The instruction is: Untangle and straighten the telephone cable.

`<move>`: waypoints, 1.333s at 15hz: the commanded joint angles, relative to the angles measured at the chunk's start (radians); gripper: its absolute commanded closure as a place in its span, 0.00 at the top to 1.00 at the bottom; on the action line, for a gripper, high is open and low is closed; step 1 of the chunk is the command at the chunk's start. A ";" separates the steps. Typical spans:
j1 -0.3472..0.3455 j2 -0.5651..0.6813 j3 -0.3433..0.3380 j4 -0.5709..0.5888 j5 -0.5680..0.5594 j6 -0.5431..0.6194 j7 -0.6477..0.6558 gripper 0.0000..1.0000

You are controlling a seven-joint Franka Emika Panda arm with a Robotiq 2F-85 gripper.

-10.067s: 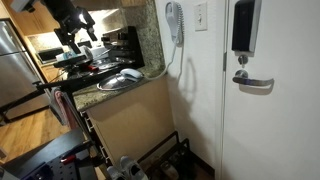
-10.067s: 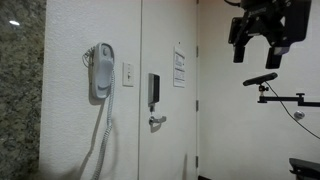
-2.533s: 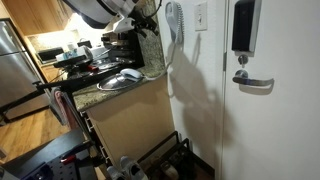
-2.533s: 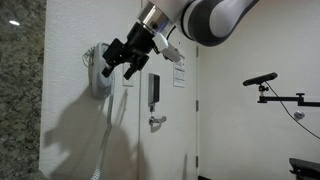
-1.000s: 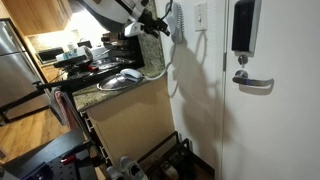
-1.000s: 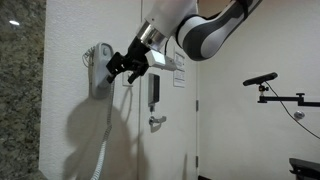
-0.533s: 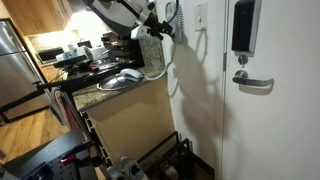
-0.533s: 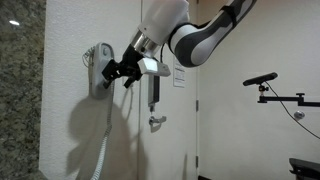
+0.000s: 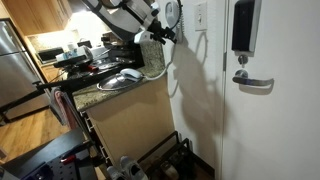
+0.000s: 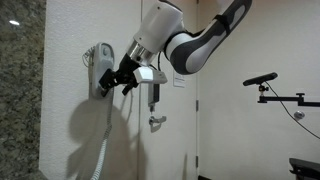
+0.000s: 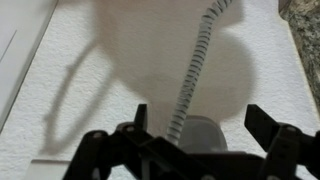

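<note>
Hanging from the white phone (image 10: 99, 68) on the wall, the telephone cable (image 10: 104, 135) drops toward the counter. The gripper (image 10: 118, 80) hovers just beside the phone's lower end with its fingers (image 11: 140, 115) spread wide apart. In the wrist view the coiled cord runs between them, seemingly untouched.

Just beside the claw (image 10: 114, 84), a light switch (image 9: 201, 15) sits on the white wall. Beyond it, the door (image 9: 275, 130) carries a black box (image 9: 245, 25) above a lever handle (image 9: 255, 84). On the claw's other side and lower, a granite counter (image 9: 105, 97) holds cookware (image 9: 118, 78). Far below stands a floor rack (image 9: 165, 155).
</note>
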 commanded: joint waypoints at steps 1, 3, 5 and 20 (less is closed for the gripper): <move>0.001 0.023 0.001 0.037 0.013 -0.025 -0.004 1.00; 0.001 0.030 0.001 0.042 0.015 -0.023 -0.004 0.80; -0.001 0.034 0.001 0.045 0.015 -0.017 -0.003 0.66; 0.012 0.028 -0.005 0.039 -0.002 -0.027 0.004 0.00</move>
